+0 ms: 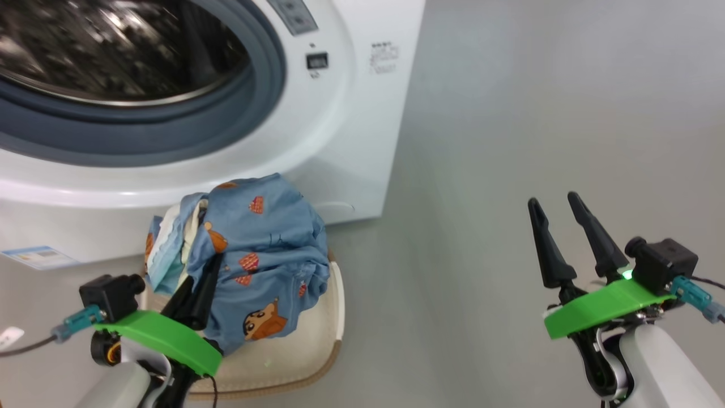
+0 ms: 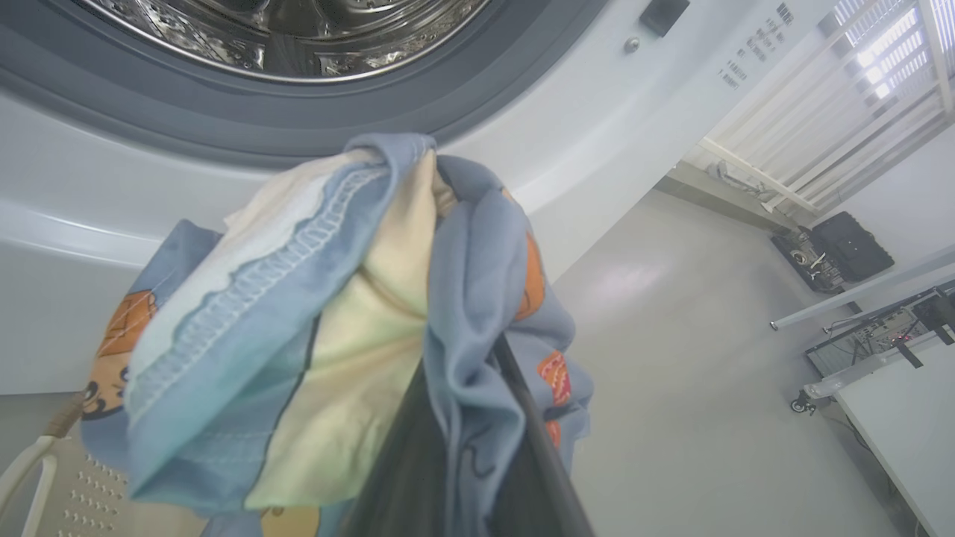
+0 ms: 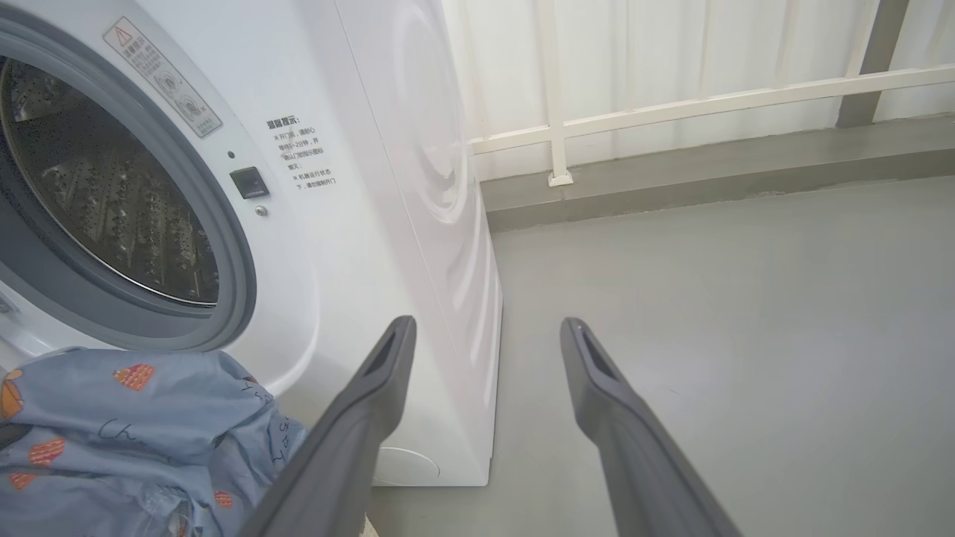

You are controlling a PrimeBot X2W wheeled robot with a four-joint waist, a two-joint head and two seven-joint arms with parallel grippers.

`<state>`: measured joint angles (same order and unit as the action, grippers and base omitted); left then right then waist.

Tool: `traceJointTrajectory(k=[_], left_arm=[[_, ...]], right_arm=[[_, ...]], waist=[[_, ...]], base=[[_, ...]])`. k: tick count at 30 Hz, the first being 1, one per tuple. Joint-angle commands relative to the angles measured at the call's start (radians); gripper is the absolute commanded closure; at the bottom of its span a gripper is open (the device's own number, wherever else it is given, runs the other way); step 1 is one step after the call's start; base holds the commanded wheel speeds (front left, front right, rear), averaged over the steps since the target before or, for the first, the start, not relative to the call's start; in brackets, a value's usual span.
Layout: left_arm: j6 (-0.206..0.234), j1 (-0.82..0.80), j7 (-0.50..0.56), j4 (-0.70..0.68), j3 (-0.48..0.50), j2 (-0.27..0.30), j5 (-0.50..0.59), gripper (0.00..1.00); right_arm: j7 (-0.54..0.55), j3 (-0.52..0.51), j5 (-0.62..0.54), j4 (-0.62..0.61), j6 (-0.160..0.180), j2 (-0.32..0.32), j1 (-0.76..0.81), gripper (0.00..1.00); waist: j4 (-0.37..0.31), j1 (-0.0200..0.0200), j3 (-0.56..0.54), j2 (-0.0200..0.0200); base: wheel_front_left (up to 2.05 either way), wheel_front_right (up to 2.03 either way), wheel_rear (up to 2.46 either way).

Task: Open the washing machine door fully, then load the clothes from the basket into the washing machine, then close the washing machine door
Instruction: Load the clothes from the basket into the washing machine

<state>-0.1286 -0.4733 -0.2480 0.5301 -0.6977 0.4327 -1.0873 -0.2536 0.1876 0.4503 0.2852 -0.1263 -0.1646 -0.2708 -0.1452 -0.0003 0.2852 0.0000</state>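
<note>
The white washing machine (image 1: 340,113) stands at the upper left, its steel drum (image 1: 113,51) uncovered inside the grey gasket. The washing machine door is out of view. In front of it on the floor sits the cream basket (image 1: 325,340). The light blue bear-print clothes (image 1: 266,243) are bunched up high over it. My left gripper (image 1: 210,266) is shut on the clothes, its fingers (image 2: 533,440) buried in blue and cream folds (image 2: 313,313) below the drum mouth. My right gripper (image 1: 558,207) hangs open and empty over bare floor to the right, its fingers (image 3: 373,403) beside the machine's corner.
Grey floor (image 1: 538,113) stretches right of the machine. A white railing (image 3: 671,112) and a low kerb run along the wall behind. Desks and dark equipment (image 2: 850,246) stand far off to the side.
</note>
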Motion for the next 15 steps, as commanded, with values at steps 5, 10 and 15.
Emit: traceJointTrajectory(k=[5, 10, 15], left_arm=[[0.003, 0.060, -0.014, -0.116, 0.139, -0.004, 0.079, 1.00], [0.025, 0.111, -0.014, -0.200, 0.200, -0.027, 0.127, 1.00], [0.047, 0.152, -0.014, -0.279, 0.249, -0.050, 0.130, 1.00]], right_arm=[[-0.008, 0.019, 0.032, -0.013, -0.004, -0.032, 0.043, 0.00], [-0.008, 0.021, 0.048, -0.009, -0.004, -0.052, 0.064, 0.00], [-0.008, 0.024, 0.059, -0.010, -0.004, -0.062, 0.080, 0.00]], waist=[[0.074, 0.0003, -0.123, 0.0000], [0.091, 0.0003, -0.164, 0.0000], [0.099, 0.0003, -0.188, 0.0000]], base=[[0.00, 0.00, 0.00], [0.00, 0.00, 0.00], [0.00, 0.00, 0.00]])
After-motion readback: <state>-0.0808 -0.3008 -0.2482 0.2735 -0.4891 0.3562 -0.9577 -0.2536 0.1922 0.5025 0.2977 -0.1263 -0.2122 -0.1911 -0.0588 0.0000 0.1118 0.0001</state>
